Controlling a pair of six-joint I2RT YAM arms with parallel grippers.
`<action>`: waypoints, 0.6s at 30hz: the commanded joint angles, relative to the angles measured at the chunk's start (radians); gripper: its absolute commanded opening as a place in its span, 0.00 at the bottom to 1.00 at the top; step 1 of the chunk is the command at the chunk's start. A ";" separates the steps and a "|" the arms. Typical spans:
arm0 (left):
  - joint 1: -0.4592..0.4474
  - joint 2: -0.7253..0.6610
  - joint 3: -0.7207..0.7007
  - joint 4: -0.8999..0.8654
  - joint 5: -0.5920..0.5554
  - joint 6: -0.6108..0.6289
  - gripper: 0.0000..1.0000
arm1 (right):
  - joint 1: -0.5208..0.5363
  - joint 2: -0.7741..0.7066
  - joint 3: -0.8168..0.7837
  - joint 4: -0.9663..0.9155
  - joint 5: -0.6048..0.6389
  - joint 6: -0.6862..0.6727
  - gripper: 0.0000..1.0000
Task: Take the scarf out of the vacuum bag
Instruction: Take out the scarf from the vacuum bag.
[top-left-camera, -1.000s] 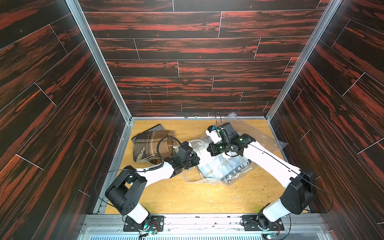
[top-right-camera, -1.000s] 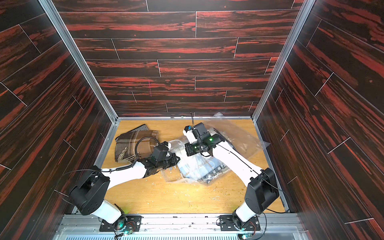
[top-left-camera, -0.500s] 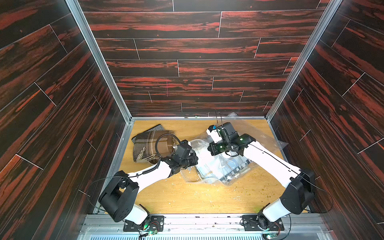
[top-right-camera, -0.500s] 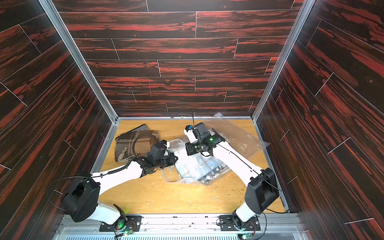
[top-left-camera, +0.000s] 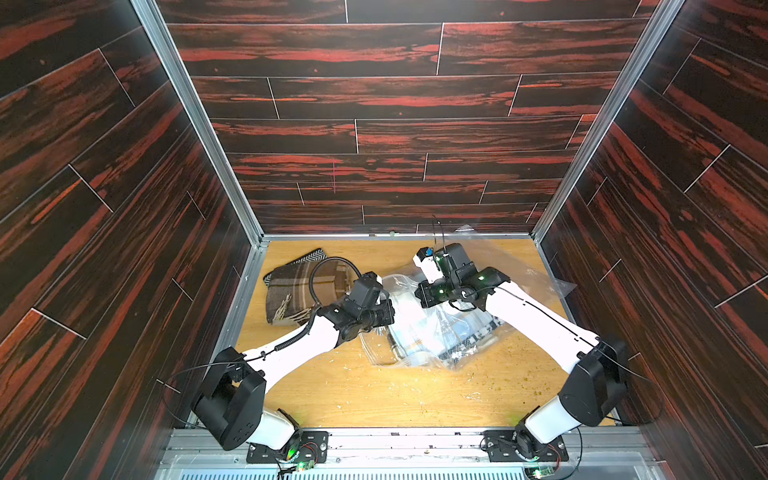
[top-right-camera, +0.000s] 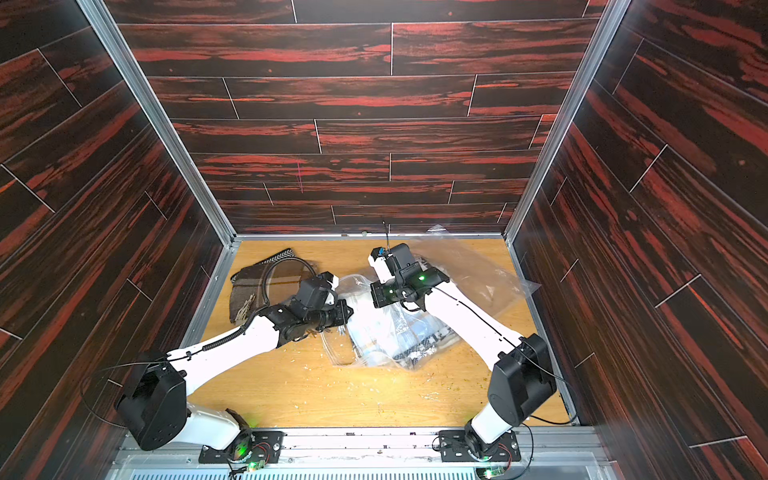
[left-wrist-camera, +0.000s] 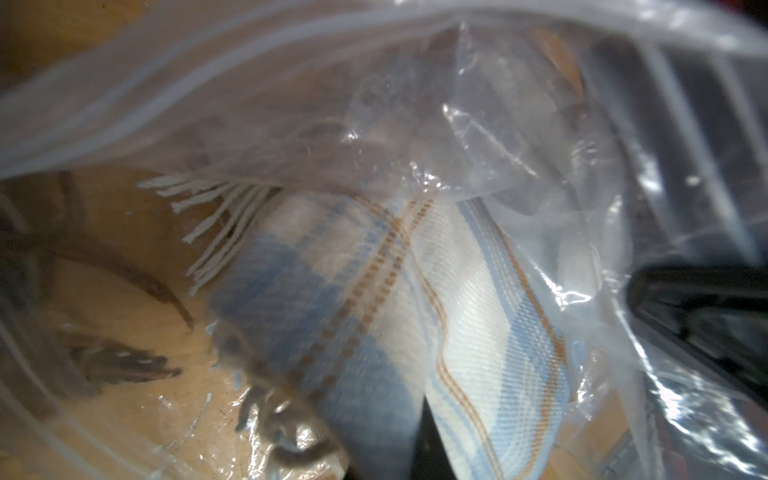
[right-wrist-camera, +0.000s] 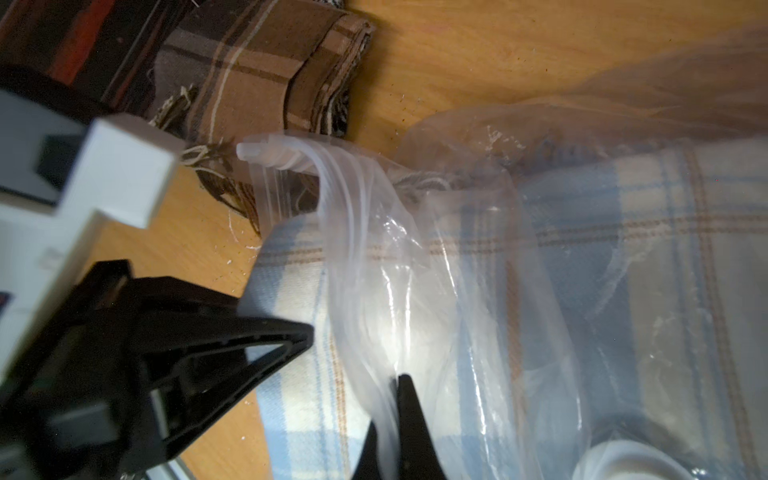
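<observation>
Clear crinkly vacuum bag (top-left-camera: 419, 345) (blue-plaid scarf (left-wrist-camera: 469, 299) inside)

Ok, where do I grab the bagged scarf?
Pinch the fringed end of the blue-and-white plaid scarf, just inside the clear plastic vacuum bag at its open zip mouth. Enter from beside the brown folded scarf; the right tool pinches the lip up.

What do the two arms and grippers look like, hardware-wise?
Both arms: white links, black joint housings. The left arm carries a coiled black cable and a looping black one; the right arm a thin black cable, a green wrist light and a blue-topped white block. Both the left gripper and right gripper: black, tapered fingers.
</observation>
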 joint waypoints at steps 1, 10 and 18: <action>0.045 0.035 0.079 -0.029 -0.006 0.051 0.00 | -0.024 0.033 0.020 0.049 0.044 0.011 0.00; 0.090 0.138 0.279 -0.146 0.067 0.138 0.00 | -0.082 0.113 0.094 0.083 0.046 0.015 0.00; 0.107 0.068 0.303 -0.246 0.040 0.167 0.00 | -0.082 0.117 0.054 0.108 0.033 0.019 0.00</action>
